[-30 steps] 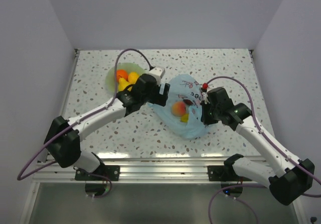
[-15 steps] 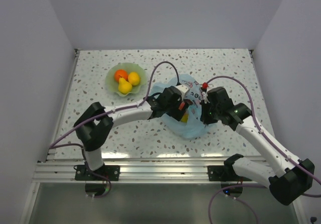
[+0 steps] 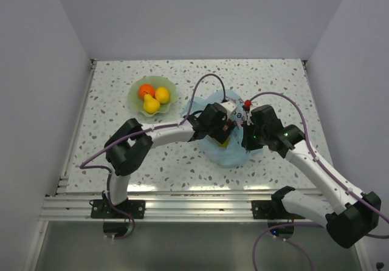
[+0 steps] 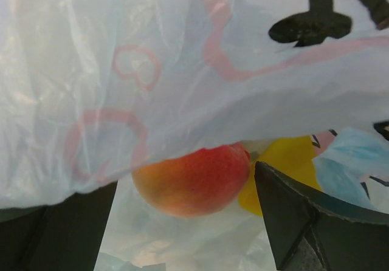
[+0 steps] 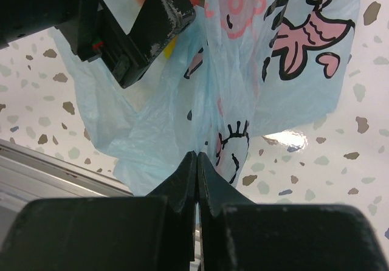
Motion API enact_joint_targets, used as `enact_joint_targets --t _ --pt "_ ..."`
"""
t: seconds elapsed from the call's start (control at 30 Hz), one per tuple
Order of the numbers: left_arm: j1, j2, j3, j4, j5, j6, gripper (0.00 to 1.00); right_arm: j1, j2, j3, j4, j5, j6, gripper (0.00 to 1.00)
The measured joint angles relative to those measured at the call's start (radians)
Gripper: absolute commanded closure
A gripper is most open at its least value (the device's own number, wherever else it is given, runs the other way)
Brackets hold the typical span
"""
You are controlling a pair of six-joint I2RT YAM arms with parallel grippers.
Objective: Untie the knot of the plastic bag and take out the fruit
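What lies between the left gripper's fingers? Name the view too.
A red-orange fruit, a yellow fruit behind it, under the plastic bag's film; the left wrist view shows it.

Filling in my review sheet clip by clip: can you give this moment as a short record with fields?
left hand: open, in the bag's mouth, either side of the peach
right hand: shut, pinching the bag
in bag: peach, yellow fruit
bowl: orange fruit, two yellow pieces
knot: not in view
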Motion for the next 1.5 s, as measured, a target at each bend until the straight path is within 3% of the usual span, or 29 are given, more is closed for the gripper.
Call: enact_joint_targets --t 0.13,0.23,0.47,0.67,1.07,1.33,1.5 --pt "0.000 0.019 0.000 0.012 -0.015 0.008 0.09 0.000 0.000 -0.001 0.000 0.000 0.000 1.00" --pt "0.000 0.021 0.000 0.026 -0.019 0.016 0.22 0.000 0.000 -0.013 0.006 0.000 0.004 1.00" --pt "0.000 0.019 -0.002 0.040 -0.021 0.030 0.61 0.000 0.000 -0.028 0.007 0.001 0.011 1.00" --pt "0.000 -0.066 -0.059 0.010 0.011 0.008 0.61 0.000 0.000 -0.029 0.017 0.001 0.010 1.00" --pt "0.025 -0.446 -0.109 -0.124 0.072 -0.072 0.64 0.000 0.000 -0.050 0.090 -0.003 0.007 1.00" --pt "0.287 -0.443 -0.030 -0.198 0.019 -0.079 0.64 0.000 0.000 -0.066 0.118 -0.022 0.011 1.00" --pt "0.440 -0.334 0.059 -0.162 -0.027 -0.078 0.64 0.000 -0.004 -0.066 0.125 -0.031 0.011 1.00"
